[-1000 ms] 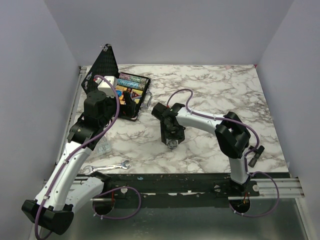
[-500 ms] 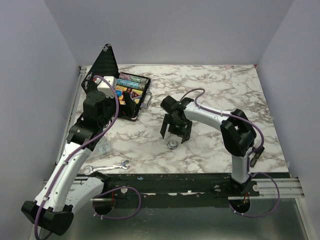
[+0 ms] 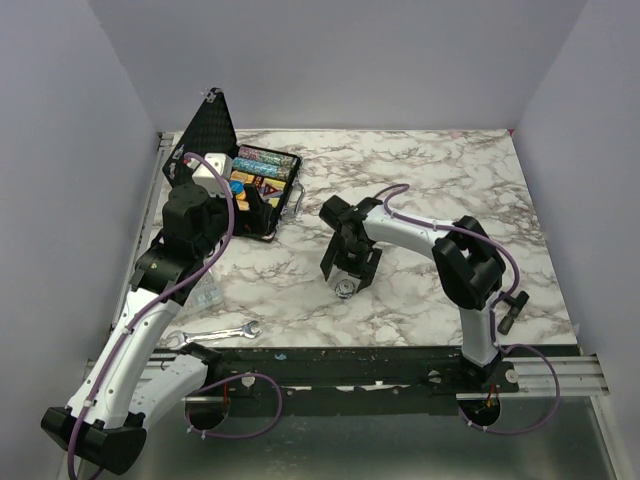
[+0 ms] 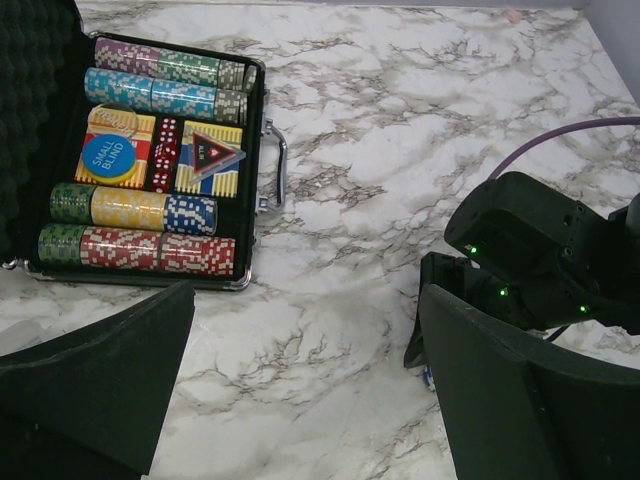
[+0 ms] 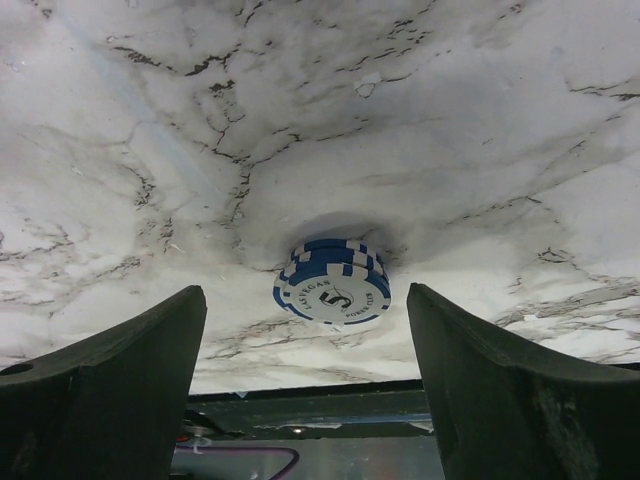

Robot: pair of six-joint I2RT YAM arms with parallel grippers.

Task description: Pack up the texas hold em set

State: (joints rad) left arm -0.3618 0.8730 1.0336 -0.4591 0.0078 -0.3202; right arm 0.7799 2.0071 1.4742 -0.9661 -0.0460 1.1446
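Texas hold em set (image 3: 255,190) sits at the far left of the surface (image 3: 430,180), its lid (image 3: 208,130) propped upright so the tray can be reached from above. Not packed yet: one short stack of blue-white chips (image 5: 332,285) lies loose mid-surface, well apart from the case (image 4: 140,274).

Right gripper (image 3: 347,275) hangs straight over that stack with its jaws spread wide, one either side, touching nothing. It looks lined up for a pinch across the stack's edge, presumably to carry it to the tray.

Left gripper (image 4: 305,350) hovers near the case's front side, jaws wide apart with nothing between them. It is probably parked there to leave the way into the tray free, or to be on hand for the lid.

Counts:
- Case: one, with one metal handle (image 4: 278,175) on the side toward the right arm.
- Chip rows (image 4: 165,92) in the tray: four, two at the far end and two at the near end.
- Yellow card boxes (image 4: 120,125): two, side by side in the middle.
- Blue SMALL BLIND disc (image 4: 113,160): one, on the left box.
- Dark red triangle (image 4: 212,152): one, on the other box.
- Red dice (image 4: 165,152): one strip between the boxes, number unreadable.
- Loose stack: a few chips, exact number unclear.
- Silver wrench (image 3: 213,333): one, near the left arm's base, not part of the set.
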